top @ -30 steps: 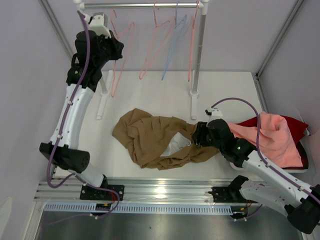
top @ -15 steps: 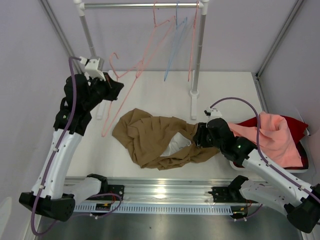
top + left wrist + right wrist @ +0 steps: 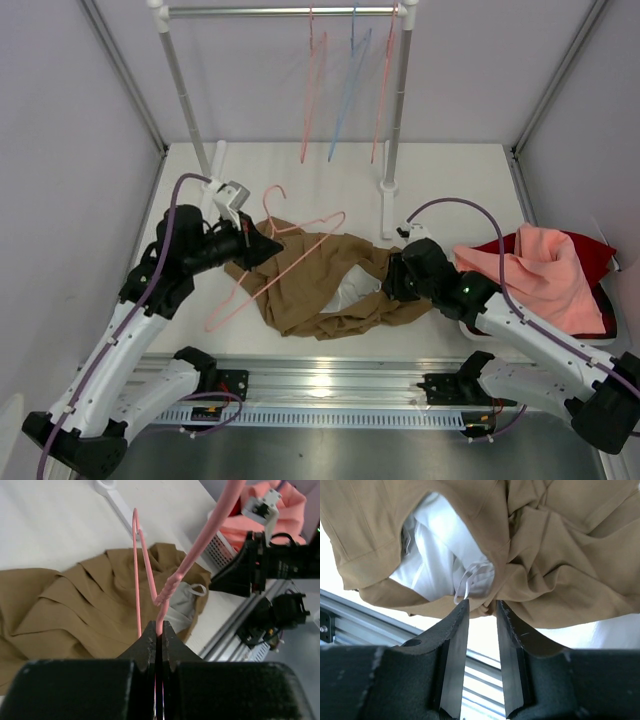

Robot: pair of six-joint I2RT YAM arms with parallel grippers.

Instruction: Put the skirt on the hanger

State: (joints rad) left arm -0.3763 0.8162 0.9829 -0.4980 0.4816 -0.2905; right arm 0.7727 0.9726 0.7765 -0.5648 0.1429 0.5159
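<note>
Left gripper (image 3: 157,630) is clamped tight on the hanger (image 3: 200,542), long bar diagonal over the skirt (image 3: 75,605). Right gripper (image 3: 480,610) sits narrowly apart, grip unclear.

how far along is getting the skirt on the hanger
Done: the hanger is off the rail, clamped in the left fingers over the skirt. In hand: the right fingers sit open at the skirt's edge. Left: the skirt lies crumpled on the table, not on the hanger.

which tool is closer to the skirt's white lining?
Right. The right tool sits at the lining; the left tool, gripping the hanger, is across the skirt.
</note>
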